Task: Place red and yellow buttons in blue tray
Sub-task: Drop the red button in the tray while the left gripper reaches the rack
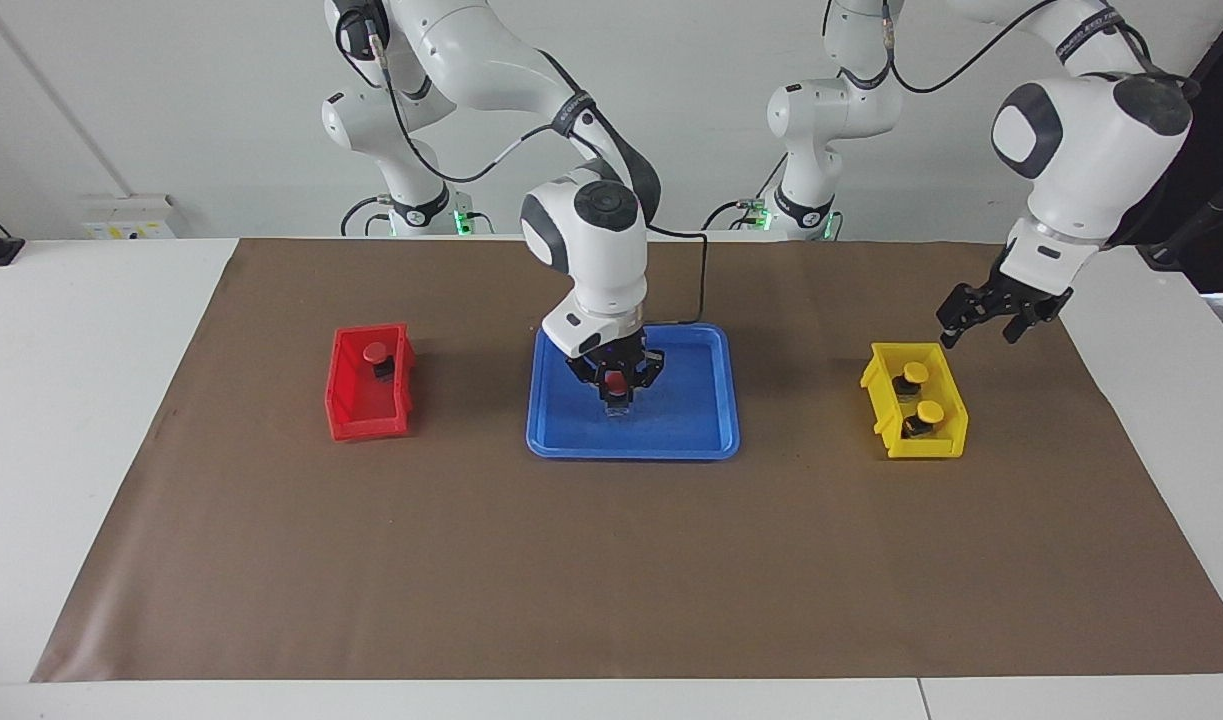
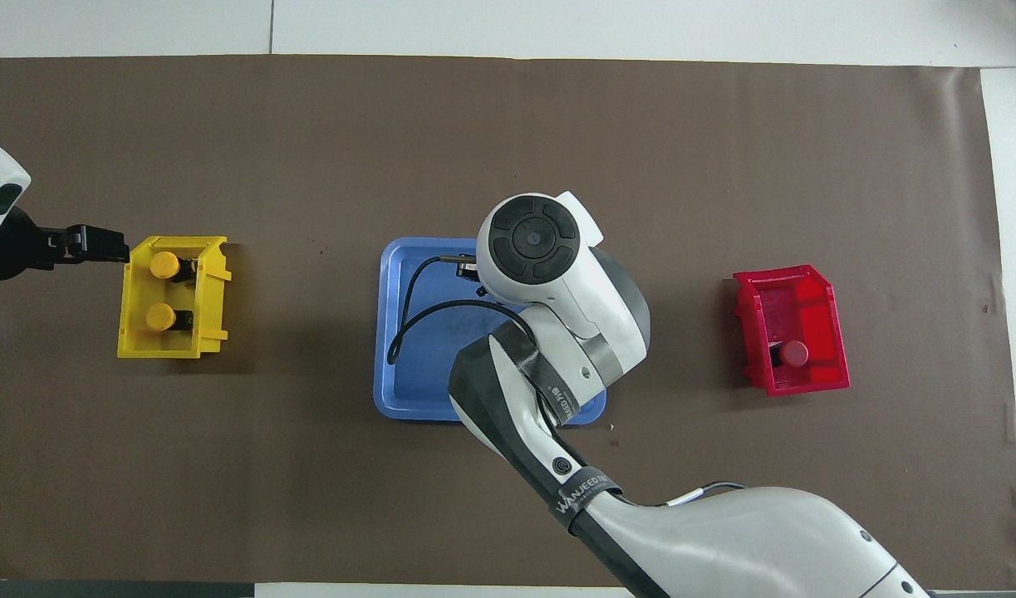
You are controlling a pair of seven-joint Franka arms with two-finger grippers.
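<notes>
My right gripper (image 1: 617, 393) is shut on a red button (image 1: 617, 383) and holds it in the air above the blue tray (image 1: 571, 445); the arm hides this in the overhead view, where part of the tray (image 2: 401, 340) shows. A second red button (image 1: 375, 352) sits in the red bin (image 1: 351, 420), as the overhead view (image 2: 793, 355) also shows. Two yellow buttons (image 1: 911, 373) (image 1: 929, 411) sit in the yellow bin (image 1: 946, 440). My left gripper (image 1: 981, 330) is open and empty, in the air just off that bin's rim, and shows in the overhead view (image 2: 100, 243).
The two dark cylinders in the tray are hidden by my right arm. The red bin (image 2: 807, 382) stands toward the right arm's end, the yellow bin (image 2: 134, 332) toward the left arm's end. A brown mat (image 1: 611, 560) covers the table.
</notes>
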